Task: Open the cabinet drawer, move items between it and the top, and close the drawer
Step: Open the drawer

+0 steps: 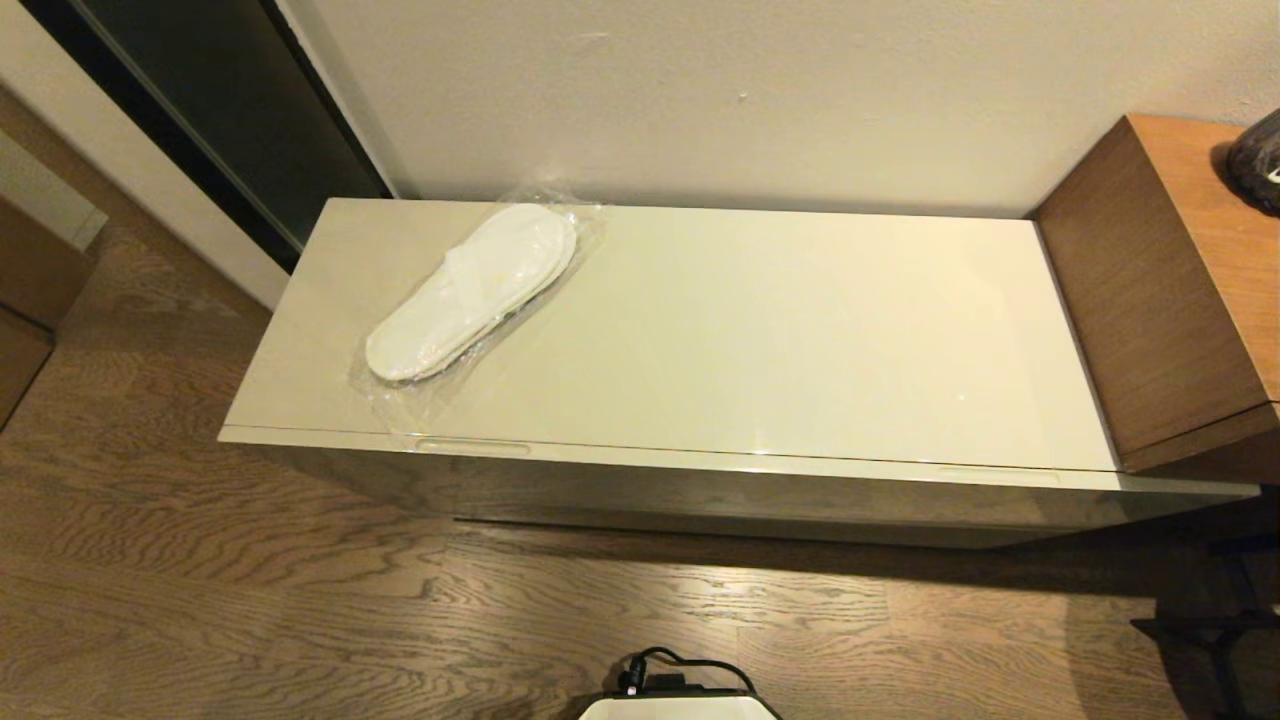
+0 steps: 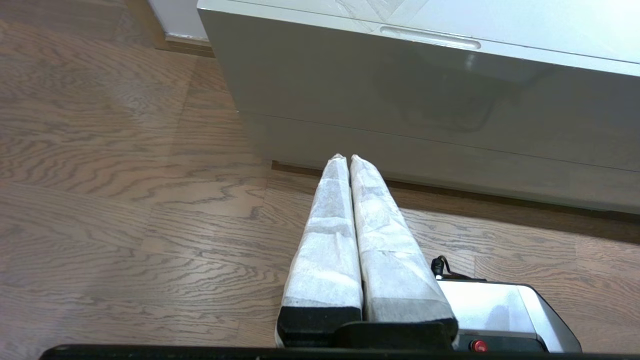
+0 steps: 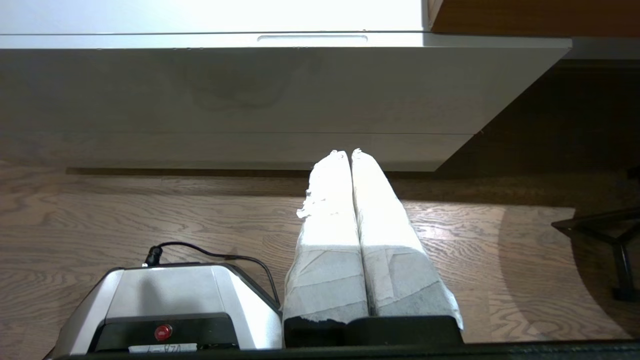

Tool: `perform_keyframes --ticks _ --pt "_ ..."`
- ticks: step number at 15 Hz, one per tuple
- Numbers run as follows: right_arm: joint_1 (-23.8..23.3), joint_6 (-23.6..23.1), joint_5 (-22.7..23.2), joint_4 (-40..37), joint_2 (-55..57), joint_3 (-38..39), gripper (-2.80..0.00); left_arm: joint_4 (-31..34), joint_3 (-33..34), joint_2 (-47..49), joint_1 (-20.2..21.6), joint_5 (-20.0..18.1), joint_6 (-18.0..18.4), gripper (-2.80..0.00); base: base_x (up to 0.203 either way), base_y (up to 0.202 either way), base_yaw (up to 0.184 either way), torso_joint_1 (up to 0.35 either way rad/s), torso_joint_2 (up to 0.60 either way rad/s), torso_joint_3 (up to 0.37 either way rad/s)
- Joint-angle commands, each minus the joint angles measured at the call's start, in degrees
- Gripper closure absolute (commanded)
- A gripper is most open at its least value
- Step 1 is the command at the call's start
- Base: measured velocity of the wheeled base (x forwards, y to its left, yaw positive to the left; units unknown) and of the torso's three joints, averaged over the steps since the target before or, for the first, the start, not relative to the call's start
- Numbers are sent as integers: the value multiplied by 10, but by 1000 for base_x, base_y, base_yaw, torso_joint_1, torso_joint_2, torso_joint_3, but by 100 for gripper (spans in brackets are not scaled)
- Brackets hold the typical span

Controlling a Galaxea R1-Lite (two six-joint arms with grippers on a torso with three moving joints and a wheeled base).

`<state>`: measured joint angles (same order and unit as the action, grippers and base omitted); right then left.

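The pair of white slippers (image 1: 474, 290) in clear wrap lies on the cream cabinet top (image 1: 760, 340), towards its left end. The drawer front (image 1: 700, 495) is closed, with a recessed grip (image 2: 430, 38) near its left end and another grip (image 3: 312, 38) near its right end. The tissue pack is out of view. My left gripper (image 2: 348, 158) is shut and empty, hanging low over the floor before the cabinet's left part. My right gripper (image 3: 349, 152) is likewise shut and empty, low in front of the cabinet's right part. Neither arm shows in the head view.
A taller brown wooden unit (image 1: 1170, 290) adjoins the cabinet's right end, with a dark object (image 1: 1258, 160) on it. The robot's white base (image 1: 680, 705) sits on the wood floor before the cabinet. A black stand leg (image 3: 600, 230) is on the floor at the right.
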<state>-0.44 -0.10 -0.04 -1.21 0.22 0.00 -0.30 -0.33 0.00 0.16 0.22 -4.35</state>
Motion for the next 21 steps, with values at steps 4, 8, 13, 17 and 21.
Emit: perform_keyframes --ticks 4,8,13,17,21 --pt "0 -1 0 0 0 1 0 0 0 1 0 0 -1 0 0 0 0 0 0 0" --pt "0 -1 0 0 0 1 0 0 1 1 0 0 -2 0 0 0 0 0 0 0" --pt "0 -3 0 0 0 1 0 0 0 1 0 0 -2 0 0 0 0 0 0 0" --pt "0 -2 0 0 0 1 0 21 -49 15 0 1 3 0 0 0 0 0 0 0" --pt "0 -3 1 0 0 1 0 109 -241 219 0 -18 -64 0 0 0 0 0 0 0"
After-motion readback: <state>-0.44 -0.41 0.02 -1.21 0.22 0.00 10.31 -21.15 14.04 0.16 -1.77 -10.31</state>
